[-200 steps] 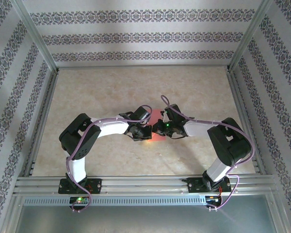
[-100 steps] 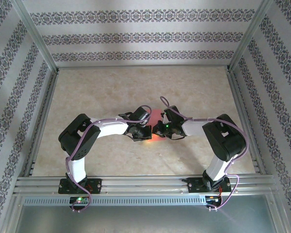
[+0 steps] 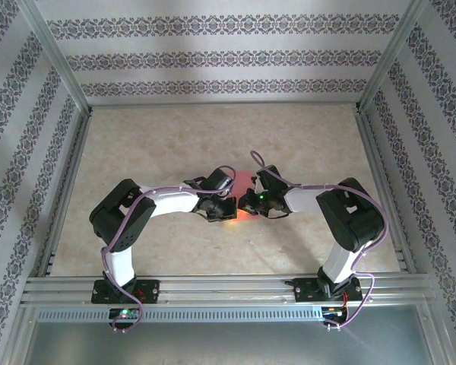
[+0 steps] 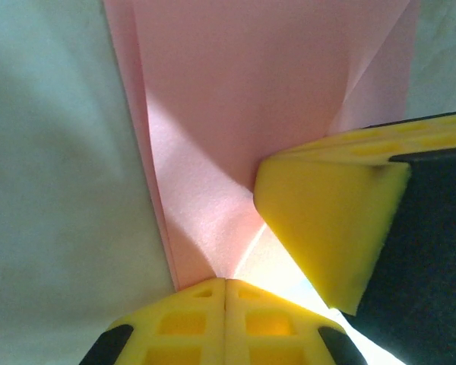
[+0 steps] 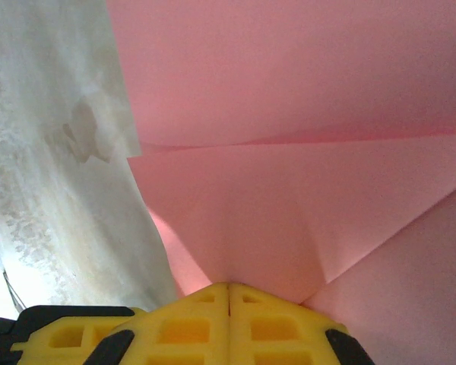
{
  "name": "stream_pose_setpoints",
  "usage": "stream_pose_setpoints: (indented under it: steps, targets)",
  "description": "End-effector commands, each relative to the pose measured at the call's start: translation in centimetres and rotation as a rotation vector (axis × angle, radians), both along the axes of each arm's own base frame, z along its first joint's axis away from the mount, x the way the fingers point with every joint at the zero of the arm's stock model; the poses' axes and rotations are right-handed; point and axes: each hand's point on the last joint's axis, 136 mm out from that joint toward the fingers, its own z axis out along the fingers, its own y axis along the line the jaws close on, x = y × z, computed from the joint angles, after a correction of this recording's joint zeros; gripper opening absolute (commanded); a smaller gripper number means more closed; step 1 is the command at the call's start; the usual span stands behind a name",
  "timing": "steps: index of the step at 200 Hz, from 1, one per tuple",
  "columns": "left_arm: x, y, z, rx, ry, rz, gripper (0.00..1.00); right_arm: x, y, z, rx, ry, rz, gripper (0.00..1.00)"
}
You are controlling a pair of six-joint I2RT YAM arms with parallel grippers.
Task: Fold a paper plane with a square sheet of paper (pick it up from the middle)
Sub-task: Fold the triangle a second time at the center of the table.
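Left gripper [image 4: 226,285] pinched the square sheet of paper [image 4: 228,106], right gripper [image 5: 228,289] clamped it alongside, folds fanned out ahead of both.

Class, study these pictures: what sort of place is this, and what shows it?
Probably a robot test cell: an aluminium frame encloses a marbled table, patterned panels wall it in, and the left arm and right arm are bolted at its near edge.

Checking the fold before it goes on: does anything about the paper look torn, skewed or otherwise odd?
Nothing stands out. The sheet of paper shows straight creases and no visible tear. It is pinched by the left pincer and the right pincer, both shut on it, close together.
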Motion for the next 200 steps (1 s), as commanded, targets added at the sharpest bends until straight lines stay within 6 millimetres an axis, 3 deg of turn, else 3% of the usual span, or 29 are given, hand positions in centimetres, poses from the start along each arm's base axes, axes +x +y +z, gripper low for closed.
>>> stream_pose_setpoints:
  steps: [1,24,64,157,200]
  targets:
    - [-0.7,2.1,-2.0,0.069,0.039,0.038,0.0,-1.3,-1.5,-2.5,-0.071,0.094,-0.023,0.06]
    - [-0.8,2.4,-1.8,0.049,0.042,0.05,0.0,-1.1,-1.6,-2.4,-0.062,0.096,-0.022,0.06]
    - [1.4,0.2,2.1,-0.094,-0.051,0.055,0.0,-1.1,-1.5,-2.5,-0.058,0.103,-0.022,0.06]
    - [-0.2,2.0,-2.4,0.008,0.064,0.086,0.0,-0.9,-1.6,-2.4,-0.052,0.102,-0.026,0.06]
    - [-1.8,4.0,-3.5,0.101,0.134,0.099,0.0,2.5,-3.8,-1.6,-0.025,0.051,-0.074,0.07]
